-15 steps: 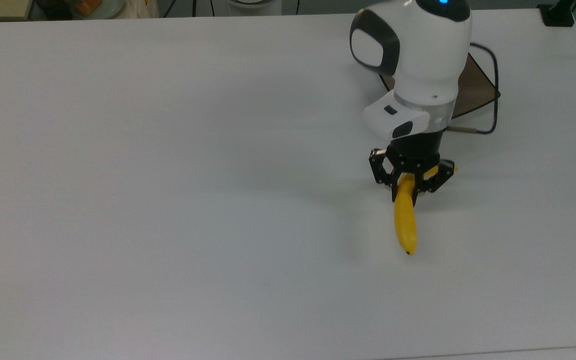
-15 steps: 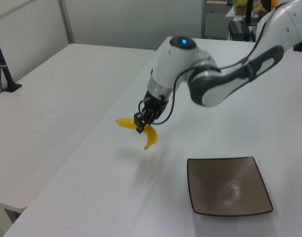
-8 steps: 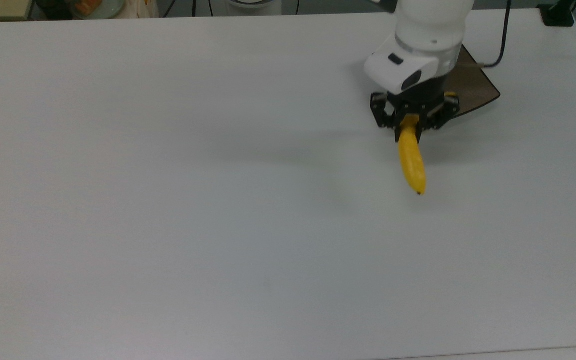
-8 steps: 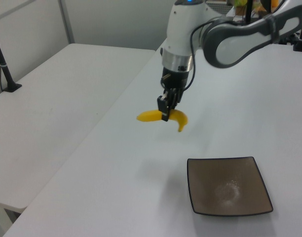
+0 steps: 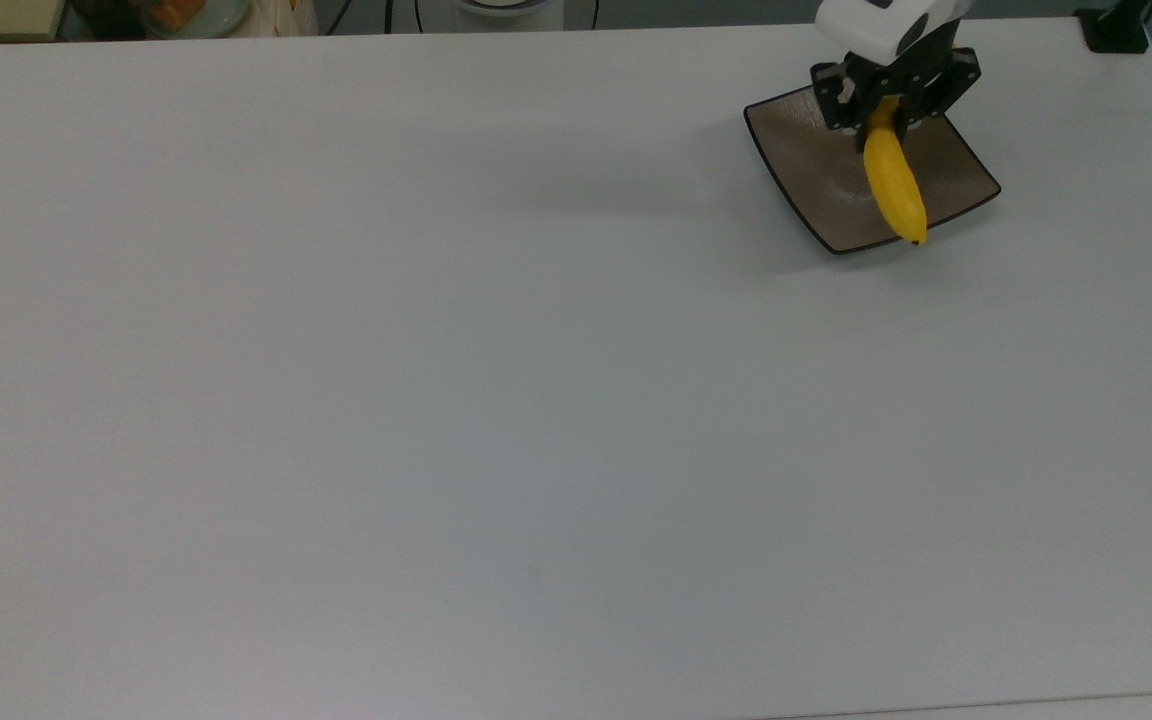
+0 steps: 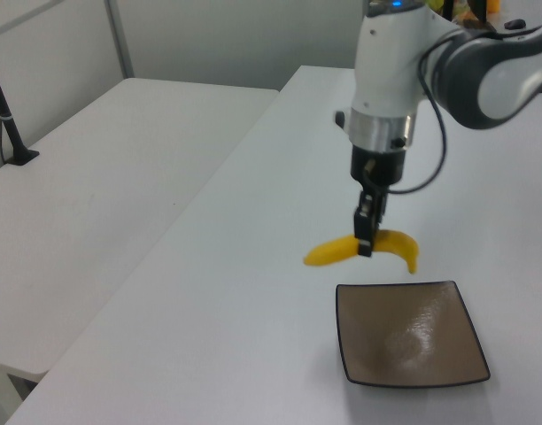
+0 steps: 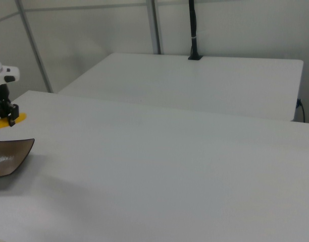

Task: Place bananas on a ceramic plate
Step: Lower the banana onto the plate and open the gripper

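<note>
A bright yellow banana (image 5: 894,183) hangs in the air, with my gripper (image 5: 889,112) shut on it near its middle. In the left view the banana (image 6: 329,252) is level, above the far edge of the ceramic plate (image 6: 430,354), gripped mid-length by the gripper (image 6: 366,241). The square brown plate (image 5: 816,160) lies at the top view's upper right, and the banana's black tip reaches over its lower right rim. The right view has the gripper (image 7: 4,115), the banana (image 7: 18,118) and a corner of the plate (image 7: 15,151) at its left edge.
The white table (image 5: 436,400) stretches wide and bare to the top view's left and bottom. A second white table (image 6: 103,177) stands right up against it. A black post (image 6: 5,115) rises from that table's far edge.
The arm has carried the banana up the top view, from over bare table to over the plate. In the left view it moved right and nearer the plate.
</note>
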Motion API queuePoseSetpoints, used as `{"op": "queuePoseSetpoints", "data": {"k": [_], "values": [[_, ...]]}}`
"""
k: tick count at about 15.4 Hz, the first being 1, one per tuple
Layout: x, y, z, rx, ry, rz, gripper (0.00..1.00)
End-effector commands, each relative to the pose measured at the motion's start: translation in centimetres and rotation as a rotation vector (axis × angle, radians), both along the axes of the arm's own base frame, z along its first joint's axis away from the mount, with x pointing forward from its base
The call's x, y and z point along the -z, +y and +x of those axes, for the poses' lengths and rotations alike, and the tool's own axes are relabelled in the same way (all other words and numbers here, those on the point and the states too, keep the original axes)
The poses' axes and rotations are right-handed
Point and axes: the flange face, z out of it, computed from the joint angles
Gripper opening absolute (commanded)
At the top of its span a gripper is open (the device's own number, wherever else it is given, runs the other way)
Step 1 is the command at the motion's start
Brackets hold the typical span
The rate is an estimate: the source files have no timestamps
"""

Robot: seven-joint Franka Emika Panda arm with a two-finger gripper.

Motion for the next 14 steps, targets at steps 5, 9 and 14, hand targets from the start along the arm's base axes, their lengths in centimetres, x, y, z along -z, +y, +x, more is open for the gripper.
{"op": "queuePoseSetpoints", "data": {"k": [5,9,14], "values": [[3.5,1.8,-3.5,-0.027,0.064,-0.031,0.55],[3.7,1.6,-3.4,-0.028,0.067,-0.036,1.0],[2.1,-0.3,-1.9,-0.018,0.03,-0.053,1.0]]}}
